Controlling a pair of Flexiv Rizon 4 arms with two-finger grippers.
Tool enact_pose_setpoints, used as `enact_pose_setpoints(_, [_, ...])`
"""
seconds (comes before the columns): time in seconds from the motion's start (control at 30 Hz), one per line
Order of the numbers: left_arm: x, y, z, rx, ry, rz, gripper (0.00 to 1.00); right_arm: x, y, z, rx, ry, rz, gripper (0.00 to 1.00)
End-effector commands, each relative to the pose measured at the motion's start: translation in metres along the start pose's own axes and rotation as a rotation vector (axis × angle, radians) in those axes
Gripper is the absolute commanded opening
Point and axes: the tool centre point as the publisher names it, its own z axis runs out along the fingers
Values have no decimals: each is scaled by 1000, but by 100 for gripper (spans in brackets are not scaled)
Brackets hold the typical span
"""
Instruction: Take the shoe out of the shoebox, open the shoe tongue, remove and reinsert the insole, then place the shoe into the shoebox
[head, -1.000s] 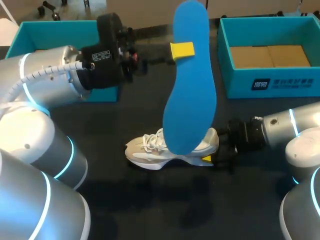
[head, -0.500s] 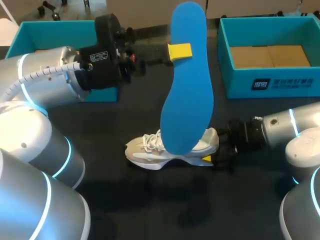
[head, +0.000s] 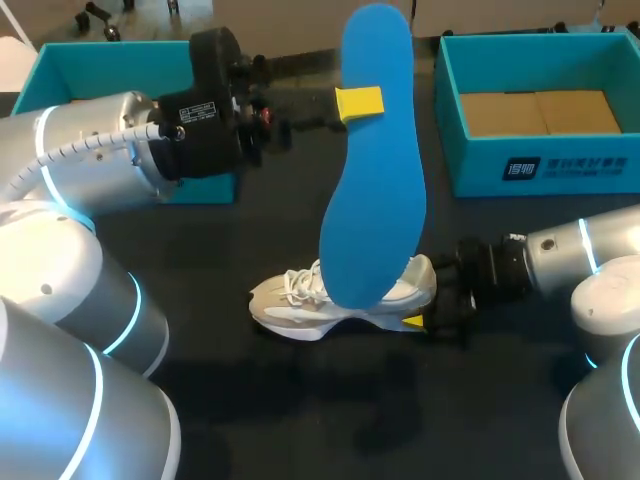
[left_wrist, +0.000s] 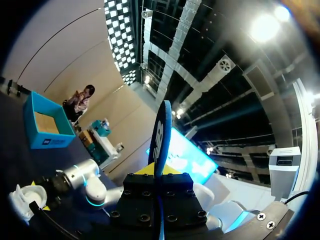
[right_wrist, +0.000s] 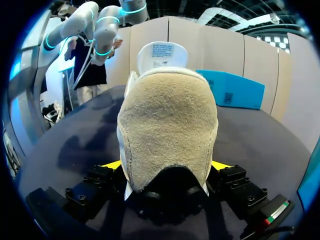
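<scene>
Our left jaws pinch the blue insole near its upper end; it is likely light and floppy. Our right jaws clamp the soft shoe at its firmer heel.

Bright, even overhead light
Soft shadows lie on the black table beside the shoe; the left arm gleams.
</scene>
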Motion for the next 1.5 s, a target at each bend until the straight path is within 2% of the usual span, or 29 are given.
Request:
enact_pose_setpoints(0.03, [9, 5, 1, 23, -4, 0, 0, 2, -1, -9, 26, 6, 13, 100])
enact_pose_setpoints(0.23, [9, 5, 1, 23, -4, 0, 0, 9, 0, -27, 39, -12, -1, 100])
enact_pose_setpoints(0.53, [9, 5, 1, 23, -4, 0, 0, 13, 5, -40, 118, -5, 50, 100])
enact_pose_setpoints(0.93, [9, 5, 1, 23, -4, 0, 0, 13, 33, -60, 340, 3, 54, 100])
enact_pose_setpoints(1.4, [9, 5, 1, 23, -4, 0, 0, 16, 65, -67, 506, -25, 71, 100])
enact_pose_setpoints(1.5, [9, 5, 1, 23, -4, 0, 0, 16, 65, -67, 506, -25, 71, 100])
